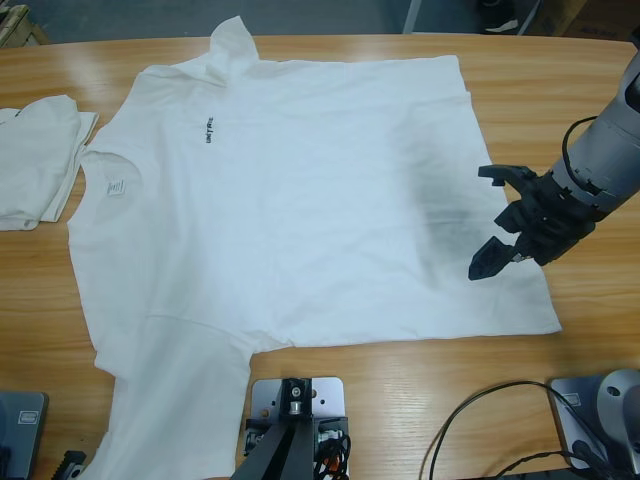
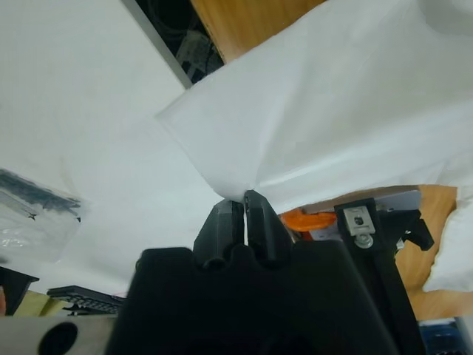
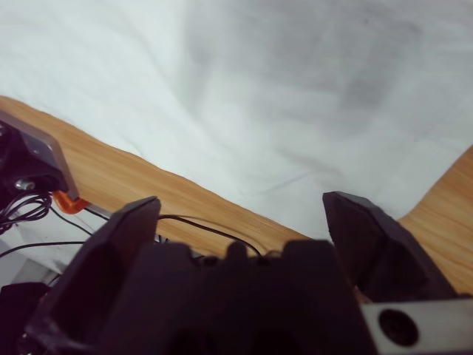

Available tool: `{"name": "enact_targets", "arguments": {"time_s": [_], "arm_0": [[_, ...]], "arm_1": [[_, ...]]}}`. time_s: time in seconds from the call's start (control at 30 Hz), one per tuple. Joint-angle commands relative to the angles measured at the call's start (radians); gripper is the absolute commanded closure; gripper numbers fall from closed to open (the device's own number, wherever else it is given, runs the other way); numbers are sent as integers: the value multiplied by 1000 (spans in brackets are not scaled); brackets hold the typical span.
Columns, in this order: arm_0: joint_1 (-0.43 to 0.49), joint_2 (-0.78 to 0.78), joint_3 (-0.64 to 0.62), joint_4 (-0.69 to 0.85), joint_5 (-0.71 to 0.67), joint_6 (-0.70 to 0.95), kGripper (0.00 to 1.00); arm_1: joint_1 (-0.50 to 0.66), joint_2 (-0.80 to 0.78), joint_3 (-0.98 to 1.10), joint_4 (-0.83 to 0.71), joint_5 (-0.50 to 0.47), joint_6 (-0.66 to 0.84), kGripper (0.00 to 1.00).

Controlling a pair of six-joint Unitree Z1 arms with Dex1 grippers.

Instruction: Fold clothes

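High view: a white shirt [image 1: 300, 200] with small black chest lettering lies spread across the desk [image 1: 590, 320], a folded white shirt [image 1: 35, 160] at the left edge. At right, the right gripper [image 1: 500, 225] hovers over the hem, jaws spread.

Left wrist view: the left gripper [image 2: 244, 203] pinches white fabric [image 2: 332, 111], jaws pressed together.

Right wrist view: wide jaws above the shirt's edge.

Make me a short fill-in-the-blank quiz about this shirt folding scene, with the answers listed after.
1. The spread white shirt carries small ____ lettering on its chest.
2. The right gripper, above the shirt's hem side, has its jaws ____.
3. The left gripper is ____ on white fabric.
4. A folded white shirt lies on the ____ table.

Answers: black; open; shut; wooden
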Motion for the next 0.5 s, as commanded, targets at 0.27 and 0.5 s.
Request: {"name": "enact_targets", "arguments": {"time_s": [0.27,0.5], "arm_0": [[-14,7,30,4,18,-145,1000],[-14,2,22,7,32,-145,1000]], "arm_1": [[-158,-214,382,-229,-176,830,0],[-226,-113,373,-252,-97,844,142]]}}
